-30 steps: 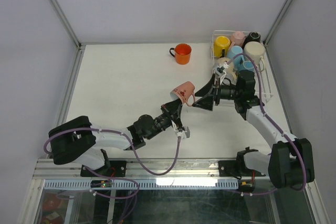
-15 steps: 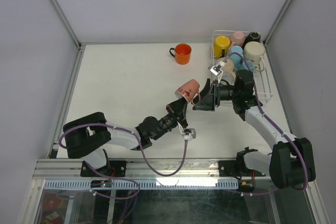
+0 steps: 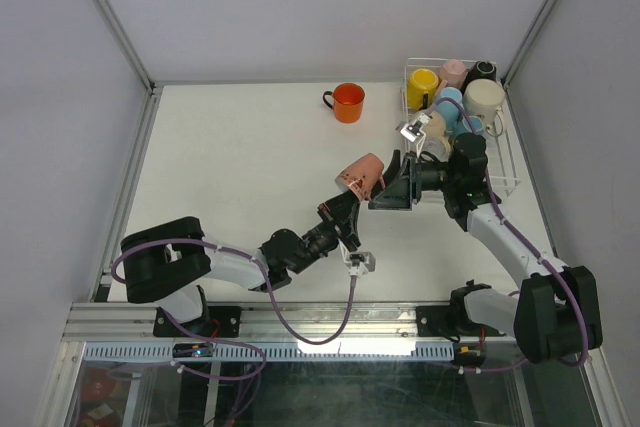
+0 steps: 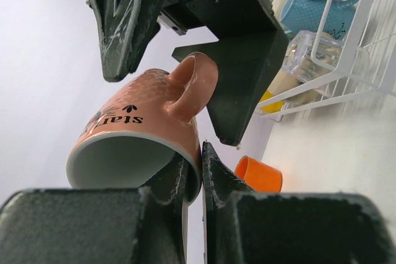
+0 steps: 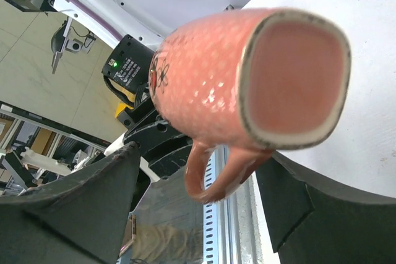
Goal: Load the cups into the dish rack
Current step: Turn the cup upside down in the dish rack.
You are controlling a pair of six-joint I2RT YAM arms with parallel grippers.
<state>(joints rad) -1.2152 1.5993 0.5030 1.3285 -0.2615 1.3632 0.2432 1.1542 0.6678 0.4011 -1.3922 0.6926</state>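
A salmon-pink cup hangs in the air over the middle of the table, tipped on its side. My left gripper is shut on its rim, one finger inside the cup and one outside. My right gripper meets it from the right, open, with a finger on each side of the cup's handle and base, not touching. The dish rack at the back right holds yellow, pink, black, beige and blue cups. An orange cup stands alone on the table at the back.
In the left wrist view, a clear glass tumbler and a blue cup lie behind the rack's white wires. Grey walls close in the table on three sides. A metal rail runs along the near edge.
My left arm has carried the pink cup up and to the right, into the right gripper's jaws. The right gripper's fingers have narrowed around it.
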